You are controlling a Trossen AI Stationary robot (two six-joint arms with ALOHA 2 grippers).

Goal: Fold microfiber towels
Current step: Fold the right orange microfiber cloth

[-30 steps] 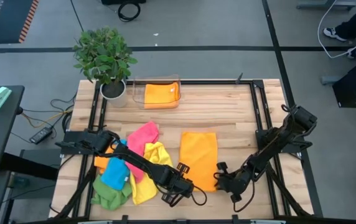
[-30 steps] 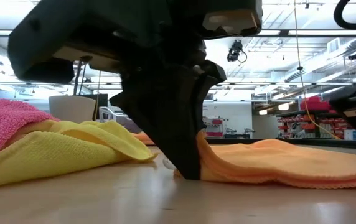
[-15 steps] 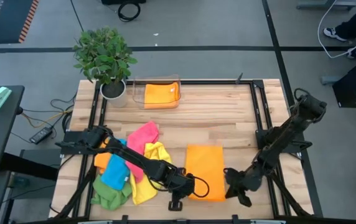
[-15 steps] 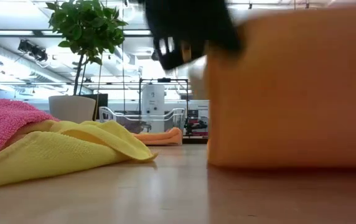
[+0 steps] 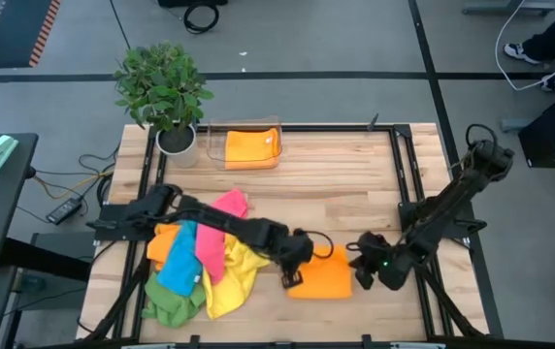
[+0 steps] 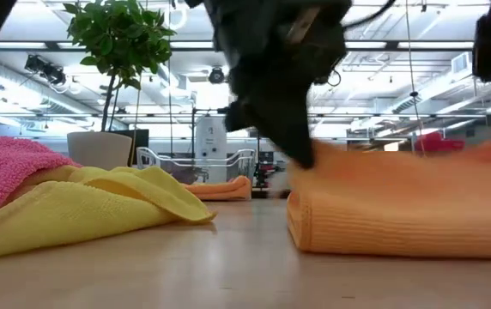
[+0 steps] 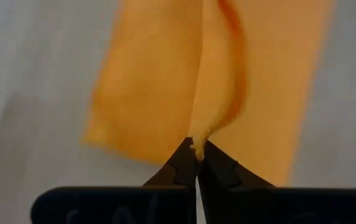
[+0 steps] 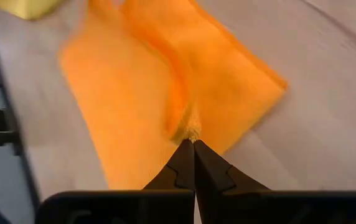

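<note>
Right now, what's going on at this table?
Both arms are folding an orange microfiber towel near the table's front edge. The left gripper is shut on one corner and the right gripper on another, carrying that edge over the rest of the towel. A pile of pink, yellow, blue and green towels lies to the left, unfolded. A folded orange towel sits in the clear tray beside the potted plant.

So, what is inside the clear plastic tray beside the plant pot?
Inside the clear plastic tray lies one folded orange microfiber towel, filling most of it. Whether anything lies under that towel cannot be seen, because it covers the tray floor.
</note>
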